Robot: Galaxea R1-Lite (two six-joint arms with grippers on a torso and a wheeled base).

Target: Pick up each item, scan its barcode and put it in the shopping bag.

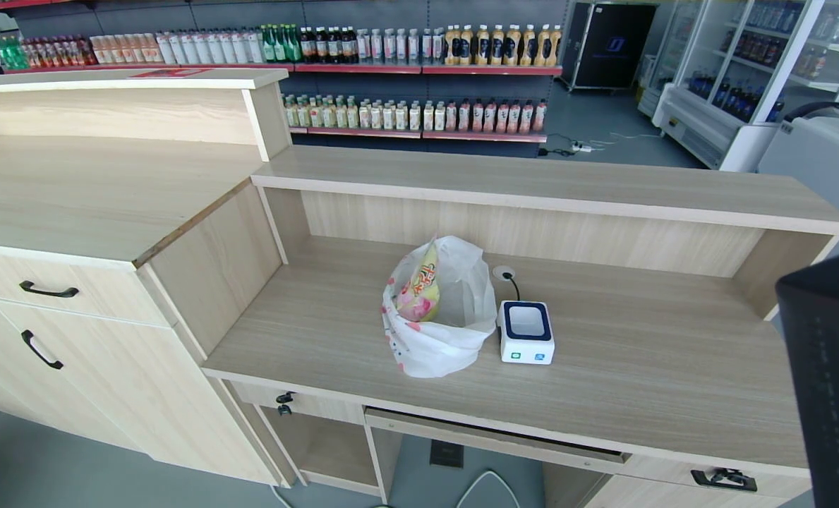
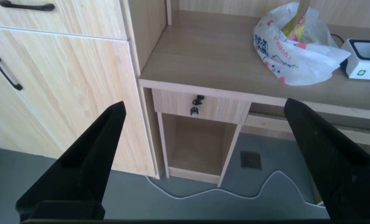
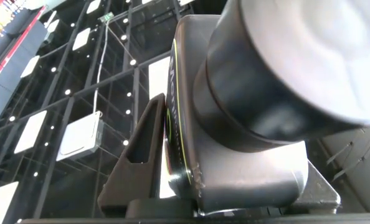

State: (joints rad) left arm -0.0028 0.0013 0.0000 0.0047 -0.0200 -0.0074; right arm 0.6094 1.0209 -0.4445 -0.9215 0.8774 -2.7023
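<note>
A white plastic shopping bag (image 1: 437, 339) stands open on the lower wooden counter (image 1: 638, 353), with a yellow snack packet (image 1: 423, 286) upright inside it. Just right of the bag sits the white barcode scanner (image 1: 526, 331), its cable running to a hole in the counter. In the left wrist view my left gripper (image 2: 205, 106) hangs low in front of the counter, open and holding nothing, with the bag (image 2: 294, 59), the packet (image 2: 297, 22) and the scanner (image 2: 365, 59) farther off on the countertop. My right gripper (image 3: 149, 143) points up at a ceiling grid.
A taller counter block (image 1: 94, 190) with drawers rises on the left, and a raised ledge (image 1: 532, 180) runs along the back. A black screen (image 1: 828, 367) juts in at the right edge. A keyed drawer (image 1: 285, 402) sits under the counter front. Bottle shelves (image 1: 419, 70) line the far wall.
</note>
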